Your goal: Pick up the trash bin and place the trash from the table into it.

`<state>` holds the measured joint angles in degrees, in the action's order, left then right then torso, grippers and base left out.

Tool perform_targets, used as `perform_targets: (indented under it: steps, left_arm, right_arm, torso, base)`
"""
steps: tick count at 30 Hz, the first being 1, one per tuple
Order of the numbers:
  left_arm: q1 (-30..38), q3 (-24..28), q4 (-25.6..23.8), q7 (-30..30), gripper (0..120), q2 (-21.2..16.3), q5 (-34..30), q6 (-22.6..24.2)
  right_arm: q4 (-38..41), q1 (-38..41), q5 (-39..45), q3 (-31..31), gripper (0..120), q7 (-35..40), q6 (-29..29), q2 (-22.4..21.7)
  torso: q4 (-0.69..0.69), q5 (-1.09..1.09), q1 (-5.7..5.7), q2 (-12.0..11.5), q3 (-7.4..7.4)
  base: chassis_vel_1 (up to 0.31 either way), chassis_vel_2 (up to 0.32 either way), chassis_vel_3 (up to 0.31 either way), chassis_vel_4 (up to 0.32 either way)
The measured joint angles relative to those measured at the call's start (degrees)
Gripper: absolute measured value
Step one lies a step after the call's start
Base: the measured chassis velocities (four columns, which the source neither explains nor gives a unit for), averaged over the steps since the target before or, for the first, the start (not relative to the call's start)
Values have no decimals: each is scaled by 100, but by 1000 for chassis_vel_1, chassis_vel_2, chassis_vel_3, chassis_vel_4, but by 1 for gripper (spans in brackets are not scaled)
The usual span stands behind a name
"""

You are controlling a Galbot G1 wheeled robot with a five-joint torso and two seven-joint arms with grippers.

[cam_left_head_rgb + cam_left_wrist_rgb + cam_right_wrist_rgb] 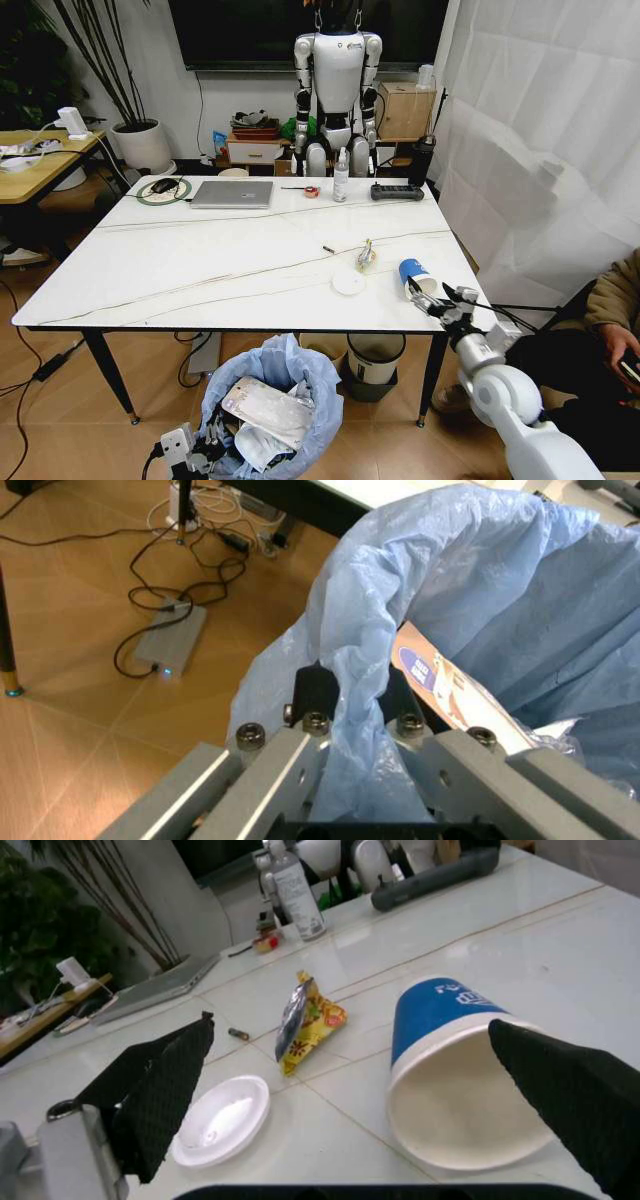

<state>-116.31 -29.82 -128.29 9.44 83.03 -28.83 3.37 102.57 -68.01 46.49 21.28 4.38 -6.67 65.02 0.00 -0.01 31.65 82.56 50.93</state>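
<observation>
Left gripper (352,697) clamped on bag rim of trash bin (268,400), below table (200,270) at 6 o'clock. Right gripper (350,1087) fingers apart around paper cup (450,1065) lying at table's 4 o'clock edge; wrapper (305,1020), white lid (222,1119) beside.

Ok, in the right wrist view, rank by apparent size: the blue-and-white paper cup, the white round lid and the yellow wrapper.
1. Blue-and-white paper cup, largest, though it lies nearest the camera.
2. White round plastic lid.
3. Yellow crinkled snack wrapper, close to the lid in size, so that order is unsure.
</observation>
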Motion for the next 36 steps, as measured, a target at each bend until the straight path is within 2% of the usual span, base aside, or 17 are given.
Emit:
perform_targets:
  steps: [27, 33, 35, 36]
  left_arm:
    - [23, -6, -31, 26, 0, 94, 81, 19]
    - [37, -6, -31, 32, 0, 88, 73, 19]
    - [50, -8, -29, 41, 0, 65, 61, 21]
    - [50, -8, -29, 41, 0, 65, 61, 21]
  right_arm:
    - [-1101, 801, 72, -389, 100, 73, -101, 222]
    - [-1284, 894, 31, -377, 82, -42, -142, 194]
    - [-1312, 898, 8, -342, 72, -85, -142, 179]
    - [-1312, 898, 8, -342, 72, -85, -142, 179]
  torso:
    - [0, 2, -1, 0, 0]
    - [-1, 1, 0, 0, 0]
    - [-2, 0, -1, 0, 0]
    - [-2, 0, -1, 0, 0]
  base:
    - [0, 0, 0, 0]
    - [0, 0, 0, 0]
    - [0, 0, 0, 0]
    - [0, 0, 0, 0]
